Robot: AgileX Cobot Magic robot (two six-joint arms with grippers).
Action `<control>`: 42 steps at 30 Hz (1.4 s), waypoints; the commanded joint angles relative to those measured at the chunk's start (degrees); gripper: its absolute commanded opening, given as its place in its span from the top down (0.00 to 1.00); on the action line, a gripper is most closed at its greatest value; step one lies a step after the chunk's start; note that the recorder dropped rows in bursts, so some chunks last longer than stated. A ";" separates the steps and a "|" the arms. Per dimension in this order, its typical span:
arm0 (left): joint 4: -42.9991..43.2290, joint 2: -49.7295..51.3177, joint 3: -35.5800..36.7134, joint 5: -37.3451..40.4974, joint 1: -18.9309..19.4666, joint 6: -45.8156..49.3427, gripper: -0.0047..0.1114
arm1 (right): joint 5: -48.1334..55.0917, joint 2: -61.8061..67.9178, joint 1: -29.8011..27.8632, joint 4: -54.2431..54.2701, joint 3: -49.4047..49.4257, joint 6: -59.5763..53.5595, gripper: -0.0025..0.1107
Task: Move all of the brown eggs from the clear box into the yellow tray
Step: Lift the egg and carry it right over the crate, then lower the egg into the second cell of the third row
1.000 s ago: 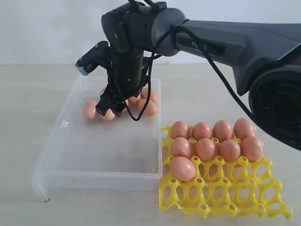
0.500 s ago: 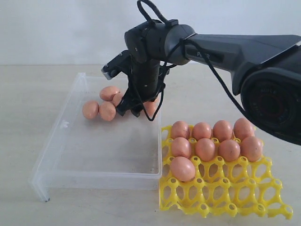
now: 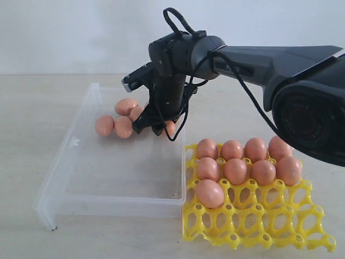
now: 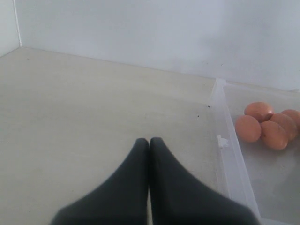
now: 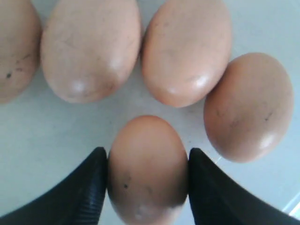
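Several brown eggs (image 3: 123, 127) lie clustered at the far end of the clear box (image 3: 70, 156). My right gripper (image 3: 152, 128) reaches down into that cluster. In the right wrist view its two black fingers (image 5: 89, 187) press on both sides of one brown egg (image 5: 147, 183) that rests on the box floor, with more eggs (image 5: 187, 51) just beyond it. The yellow tray (image 3: 253, 224) beside the box holds several eggs (image 3: 235, 171) in its far rows. My left gripper (image 4: 149, 140) is shut and empty over the bare table beside the clear box (image 4: 229, 154); it is out of the exterior view.
The box's low right wall (image 3: 182, 145) stands between the gripped egg and the tray. The tray's near rows of cups (image 3: 269, 216) are unfilled. A beige table (image 3: 32, 108) runs to a pale wall behind.
The right gripper has shifted rightwards across the egg cluster and come down, and its fingers have closed in on one egg. The left gripper has stayed shut.
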 commanded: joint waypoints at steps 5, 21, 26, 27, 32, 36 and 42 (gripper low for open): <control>-0.42 0.17 0.01 0.05 -0.17 -0.42 1.00 | 7.60 -4.78 -0.52 3.05 -0.34 0.84 0.98; -0.42 0.17 0.01 0.05 -0.17 -0.42 1.00 | -86.56 -57.96 -2.65 22.01 76.44 5.34 0.98; -0.42 0.17 0.01 0.05 -0.17 -0.42 1.00 | -93.33 -62.45 -19.72 36.65 82.17 10.36 0.98; -0.42 0.17 0.01 0.05 -0.17 -0.42 1.00 | -91.23 -61.51 -25.57 28.75 82.17 18.09 0.98; -0.42 0.17 0.01 0.05 -0.17 -0.42 1.00 | -109.55 -53.48 -45.38 -40.42 82.06 71.53 0.98; -0.42 0.17 0.01 0.05 -0.17 -0.42 1.00 | -125.18 -47.58 -50.20 -65.59 82.06 77.39 0.98; -0.42 0.17 0.01 0.05 -0.17 -0.42 1.00 | -125.18 -46.57 -48.41 -88.08 82.18 79.75 0.98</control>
